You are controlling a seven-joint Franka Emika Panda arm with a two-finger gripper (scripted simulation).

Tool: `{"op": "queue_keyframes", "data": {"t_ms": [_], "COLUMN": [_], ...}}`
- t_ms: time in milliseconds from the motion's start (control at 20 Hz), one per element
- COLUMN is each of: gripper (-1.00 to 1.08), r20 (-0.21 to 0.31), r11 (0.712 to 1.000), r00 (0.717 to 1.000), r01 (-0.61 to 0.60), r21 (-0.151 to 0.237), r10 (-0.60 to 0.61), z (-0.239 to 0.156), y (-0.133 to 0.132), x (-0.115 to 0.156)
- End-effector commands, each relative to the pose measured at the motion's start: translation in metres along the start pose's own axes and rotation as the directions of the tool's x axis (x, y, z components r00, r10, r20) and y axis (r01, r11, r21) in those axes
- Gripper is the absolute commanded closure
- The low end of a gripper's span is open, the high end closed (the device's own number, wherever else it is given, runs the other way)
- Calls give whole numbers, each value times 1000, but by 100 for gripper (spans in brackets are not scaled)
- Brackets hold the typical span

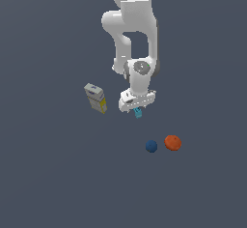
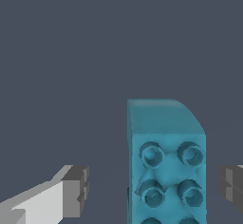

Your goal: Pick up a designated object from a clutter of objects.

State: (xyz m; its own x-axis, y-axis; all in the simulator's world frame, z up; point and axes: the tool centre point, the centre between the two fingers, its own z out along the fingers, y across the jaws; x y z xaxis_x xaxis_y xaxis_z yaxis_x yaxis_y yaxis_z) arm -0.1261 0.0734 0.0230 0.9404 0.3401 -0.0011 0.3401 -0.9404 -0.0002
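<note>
Sitting between spread tool (image 2: 154, 190) fingers, untouched: teal brick (image 2: 166, 171).

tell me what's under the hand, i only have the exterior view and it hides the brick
Observer: In the wrist view the teal brick sits between the fingers, studs facing the camera.
Operator: is the hand closed on it
Observer: No, the hand is open, with a gap on each side of the brick.
Operator: is it centred
Observer: No, it sits nearer one finger than the other.
</note>
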Motion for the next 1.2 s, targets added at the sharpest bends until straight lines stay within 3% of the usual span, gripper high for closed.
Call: {"op": "queue_keyframes", "data": {"t_ms": [0,200,250,1150], "gripper": [-92,-92,108,108], "r20": [-1,-1,-1,-1], "r11": [1000,1000,1000,1000], "r00": [1000,1000,1000,1000], "r01": [0,0,0,0], "r21": [0,0,0,0], "r10": [0,0,0,0], "z": [2,1,1,-13], "y": [0,0,0,7], "x": [0,1,1,3]}}
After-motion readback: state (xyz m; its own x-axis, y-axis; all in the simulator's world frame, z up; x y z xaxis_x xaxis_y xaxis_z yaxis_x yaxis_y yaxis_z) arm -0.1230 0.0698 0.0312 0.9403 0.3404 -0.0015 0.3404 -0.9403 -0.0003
